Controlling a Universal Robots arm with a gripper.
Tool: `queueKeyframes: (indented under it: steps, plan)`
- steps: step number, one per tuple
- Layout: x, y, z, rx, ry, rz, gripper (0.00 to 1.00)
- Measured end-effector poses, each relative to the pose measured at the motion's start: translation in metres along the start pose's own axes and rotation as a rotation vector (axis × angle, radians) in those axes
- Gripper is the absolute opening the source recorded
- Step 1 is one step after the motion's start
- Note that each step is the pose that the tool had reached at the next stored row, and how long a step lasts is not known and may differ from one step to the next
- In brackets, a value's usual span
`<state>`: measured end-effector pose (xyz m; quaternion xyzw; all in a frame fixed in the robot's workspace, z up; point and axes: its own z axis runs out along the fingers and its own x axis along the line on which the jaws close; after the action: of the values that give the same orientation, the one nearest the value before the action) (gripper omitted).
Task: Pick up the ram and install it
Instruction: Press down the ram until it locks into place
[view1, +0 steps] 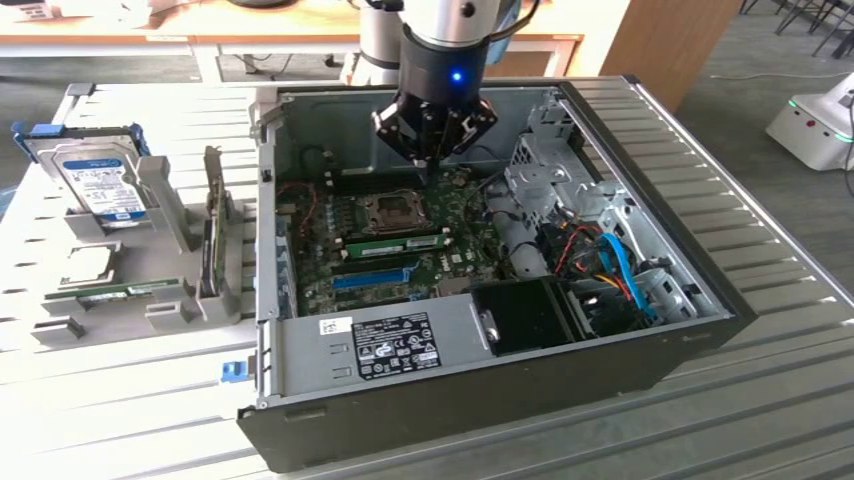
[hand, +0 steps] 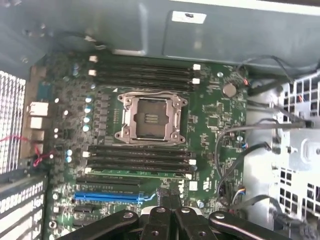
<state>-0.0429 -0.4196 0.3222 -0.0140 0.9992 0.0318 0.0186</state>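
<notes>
The ram (view1: 400, 243) is a thin green stick lying in a memory slot of the motherboard (view1: 461, 250), just in front of the CPU socket (view1: 396, 210). The wrist view shows its green edge (hand: 137, 173) in the slot nearest the blue connector (hand: 107, 197). My gripper (view1: 424, 160) hangs inside the open computer case (view1: 694, 330), above the board and a little behind the ram. Its fingers (hand: 159, 216) are shut together with nothing between them, apart from the stick.
A matching green stick (view1: 127, 292) lies in a grey rack (view1: 167, 318) at the exterior view's left, beside an upright expansion card (view1: 214, 235) and a hard drive (view1: 100, 185). Cables (view1: 621, 265) and a drive cage (view1: 554, 170) crowd the case at the exterior view's right.
</notes>
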Motion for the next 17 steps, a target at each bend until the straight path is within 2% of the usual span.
queueKeyframes:
  steps: [7,14,16,17]
  plan:
    - [0.0000,0.0000,0.0006,0.0036,-0.0063,0.100,0.11]
    - [0.0000,0.0000,0.0006,0.0039,-0.0066,0.104,0.11]
    - [-0.0002,0.0000,0.0008,0.0046,-0.0037,0.105,0.11]
    - [-0.0006,0.0000,0.0008,0.0068,0.0005,0.105,0.11]
